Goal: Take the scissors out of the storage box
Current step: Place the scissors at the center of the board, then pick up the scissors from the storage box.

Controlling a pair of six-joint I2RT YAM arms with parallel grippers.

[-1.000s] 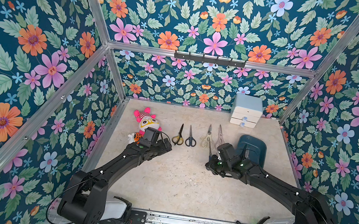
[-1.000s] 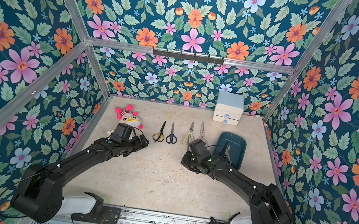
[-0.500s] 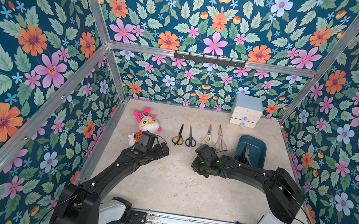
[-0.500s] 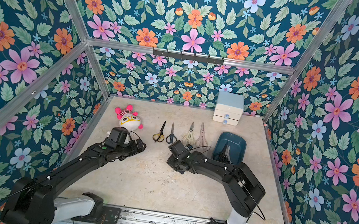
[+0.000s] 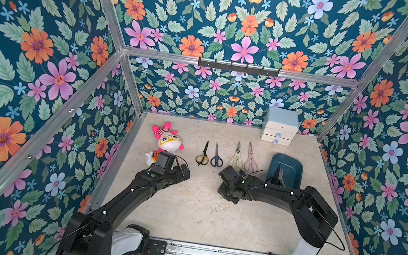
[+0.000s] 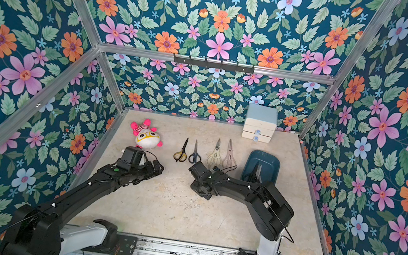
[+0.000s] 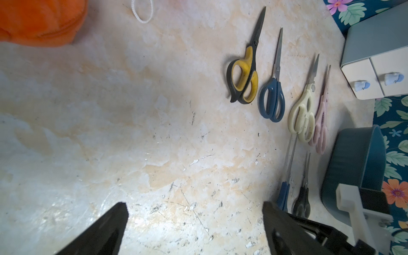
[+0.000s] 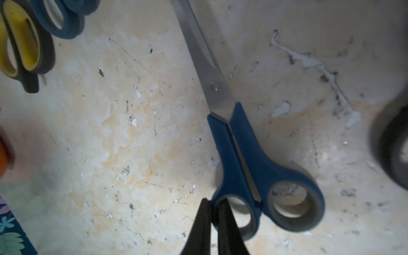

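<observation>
On the table (image 5: 184, 213), in a neat row beside the box (image 5: 294, 165), lay four pairs with their blades pointing away from the robot. The pink shears (image 5: 250, 160) were nearest the box, then the cream shears (image 5: 236, 158), a dark-blue pair (image 5: 217, 158), and the yellow-black pair (image 5: 202, 156) farthest from it. The even gaps suggested a purpose: each pair set clear of its neighbour, so none overlapped and any could be gripped again. The box was not yet empty. The remaining scissors (image 5: 278, 173) showed inside as dark handles and blades, too bunched to count. The task looked roughly half done.

A second row seemed to be forming beside the box, nearer the robot than the first. The left wrist view showed a black pair (image 7: 302, 202) lying there. Next to it, on the side away from the box, was the second blue pair (image 8: 242, 141), held by the right gripper (image 8: 213, 202).

That gripper was clamped on the rim of one finger ring, with one fingertip outside the ring and one inside. Gripping at the handle end probably kept the blades straight and in line with the row. The pair lay flat, at or just above the table; whether it touched could not be told.

The left gripper (image 7: 194, 204) hovered over bare table well away from the box, jaws spread wide, empty and touching nothing.
</observation>
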